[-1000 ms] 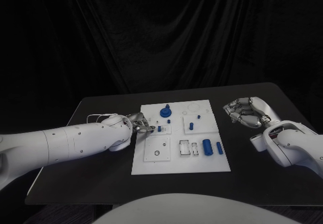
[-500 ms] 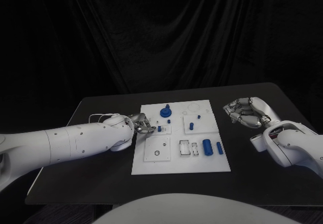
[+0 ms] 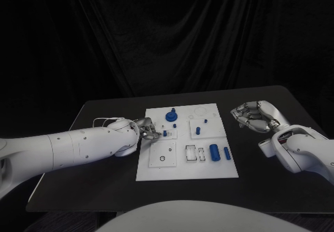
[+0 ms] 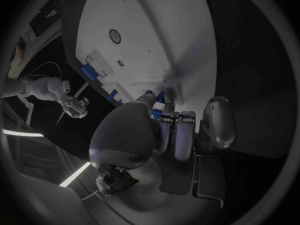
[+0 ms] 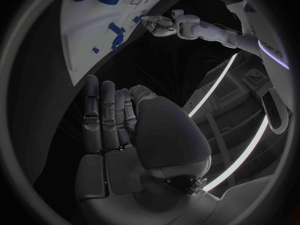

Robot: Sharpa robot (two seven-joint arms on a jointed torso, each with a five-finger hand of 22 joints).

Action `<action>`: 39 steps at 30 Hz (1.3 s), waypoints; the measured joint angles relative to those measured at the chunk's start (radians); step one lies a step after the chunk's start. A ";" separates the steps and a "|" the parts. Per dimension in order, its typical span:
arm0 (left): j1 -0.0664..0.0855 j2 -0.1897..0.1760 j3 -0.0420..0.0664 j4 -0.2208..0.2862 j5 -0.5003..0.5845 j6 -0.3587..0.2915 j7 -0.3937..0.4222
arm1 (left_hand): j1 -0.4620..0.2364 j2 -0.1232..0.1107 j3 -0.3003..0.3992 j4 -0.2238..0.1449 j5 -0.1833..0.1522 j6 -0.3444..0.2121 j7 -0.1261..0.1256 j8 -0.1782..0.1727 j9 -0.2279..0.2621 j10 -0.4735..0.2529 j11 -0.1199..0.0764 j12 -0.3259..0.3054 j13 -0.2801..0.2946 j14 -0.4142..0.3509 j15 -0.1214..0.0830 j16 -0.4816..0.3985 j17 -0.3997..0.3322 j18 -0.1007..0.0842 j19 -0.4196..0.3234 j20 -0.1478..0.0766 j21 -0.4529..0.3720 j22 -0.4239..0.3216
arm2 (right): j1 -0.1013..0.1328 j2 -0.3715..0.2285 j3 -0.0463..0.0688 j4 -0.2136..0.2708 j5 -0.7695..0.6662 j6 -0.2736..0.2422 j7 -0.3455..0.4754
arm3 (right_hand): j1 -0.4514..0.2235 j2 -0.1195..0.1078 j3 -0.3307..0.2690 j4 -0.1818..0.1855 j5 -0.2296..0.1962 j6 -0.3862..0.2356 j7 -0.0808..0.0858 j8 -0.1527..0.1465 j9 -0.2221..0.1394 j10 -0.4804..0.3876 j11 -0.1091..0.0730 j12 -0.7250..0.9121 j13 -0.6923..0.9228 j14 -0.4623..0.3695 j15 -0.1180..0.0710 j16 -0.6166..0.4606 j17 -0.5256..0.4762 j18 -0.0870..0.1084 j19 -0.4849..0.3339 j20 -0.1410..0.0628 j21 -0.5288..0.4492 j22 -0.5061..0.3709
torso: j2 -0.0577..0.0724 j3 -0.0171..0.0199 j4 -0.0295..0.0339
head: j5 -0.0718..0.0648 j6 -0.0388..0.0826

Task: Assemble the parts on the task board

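Reaching over the task board [image 3: 187,143], a small blue part [image 4: 157,112] is pinched by the left hand [image 3: 146,130]. The right hand [image 3: 252,116] is held above the tabletop [image 3: 104,183], fingers [image 5: 103,117] curled on nothing.

The left robot hand [image 3: 146,130] reaches over the task board's [image 3: 185,166] left edge; the right robot hand [image 3: 252,116] hovers beside it.

The head camera is looking down from above the near edge of the matte black table [image 3: 104,183], taking in the whole flat white rectangular task board [image 3: 184,169]. The left wrist camera is sitting close behind the silver many-fingered left hand [image 4: 169,130], facing that board's left edge [image 4: 156,15]. The right wrist camera is looking past the silver right hand [image 5: 119,130] across the same board [image 5: 81,40] toward the left hand [image 5: 159,25].
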 measured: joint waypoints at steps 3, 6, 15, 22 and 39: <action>0.001 0.000 0.000 -0.002 0.000 -0.001 0.000 | 0.013 -0.021 0.078 -0.005 0.033 0.010 0.003 -0.004 -0.017 0.000 0.000 0.000 0.000 0.000 0.000 0.000 0.000 0.000 0.000 0.000 0.000 0.000 | 0.000 0.001 0.000 0.000 0.000 0.000 0.000 | 0.000 0.000 0.000 0.000 0.000 0.000 0.000 0.000 0.000 0.000 0.000 0.000 0.000 0.000 0.000 0.000 0.000 0.000 0.000 0.000 0.000 0.000 | 0.000 0.0000 0.0000 | 0.000 0.000; 0.001 0.001 0.000 -0.002 -0.001 -0.004 0.001 | -0.001 -0.052 0.164 -0.012 0.047 0.016 0.002 -0.004 -0.024 0.000 0.000 0.000 0.000 0.000 0.000 0.000 0.000 0.000 0.000 0.000 0.000 0.000 | 0.000 0.001 0.000 -0.001 0.000 0.001 -0.001 | 0.000 0.000 0.000 0.000 0.000 0.000 0.000 0.000 0.000 0.000 0.000 0.000 0.000 0.000 0.000 0.000 0.000 0.000 0.000 0.000 0.000 0.000 | 0.000 0.0000 -0.0001 | 0.001 0.000; 0.000 -0.006 -0.002 0.007 -0.001 -0.045 0.017 | -0.038 -0.080 0.323 -0.021 0.054 0.015 0.006 0.018 -0.002 0.000 0.000 0.000 0.000 0.000 0.000 0.000 0.000 0.000 0.000 0.000 0.000 0.000 | 0.000 0.002 0.000 -0.002 0.000 0.002 -0.003 | 0.000 0.000 0.000 0.000 0.000 0.000 0.000 0.000 0.000 0.000 0.000 0.000 -0.001 0.000 0.000 0.000 -0.001 0.000 0.000 0.000 0.000 0.000 | 0.000 0.0000 -0.0001 | 0.002 0.000; 0.000 -0.017 -0.001 0.026 -0.001 -0.073 0.040 | -0.061 -0.090 0.344 -0.018 0.058 0.014 0.007 0.025 0.007 0.000 0.000 0.000 0.000 0.000 0.000 0.000 0.000 0.000 0.000 0.000 0.000 0.000 | 0.000 0.003 0.000 -0.002 0.000 0.004 -0.004 | 0.005 0.005 0.003 -0.003 0.004 0.000 0.000 0.000 0.000 0.000 0.000 0.000 -0.002 0.000 0.000 0.004 -0.002 0.000 0.000 0.000 0.000 0.000 | 0.000 0.0000 0.0000 | 0.000 0.000; 0.120 -0.065 0.002 0.040 0.188 0.049 0.056 | -0.085 -0.114 0.375 -0.055 0.050 0.018 0.007 0.037 0.012 0.000 0.000 0.000 0.000 0.000 0.000 0.000 0.000 0.000 -0.002 -0.002 0.000 0.000 | 0.000 0.001 0.000 -0.003 0.000 0.006 -0.008 | 0.005 0.005 0.003 -0.003 0.012 0.000 0.000 0.000 0.000 0.000 0.000 0.000 -0.003 0.000 0.000 0.004 -0.003 0.000 0.000 0.000 0.000 0.000 | -0.001 0.0005 0.0000 | -0.004 0.000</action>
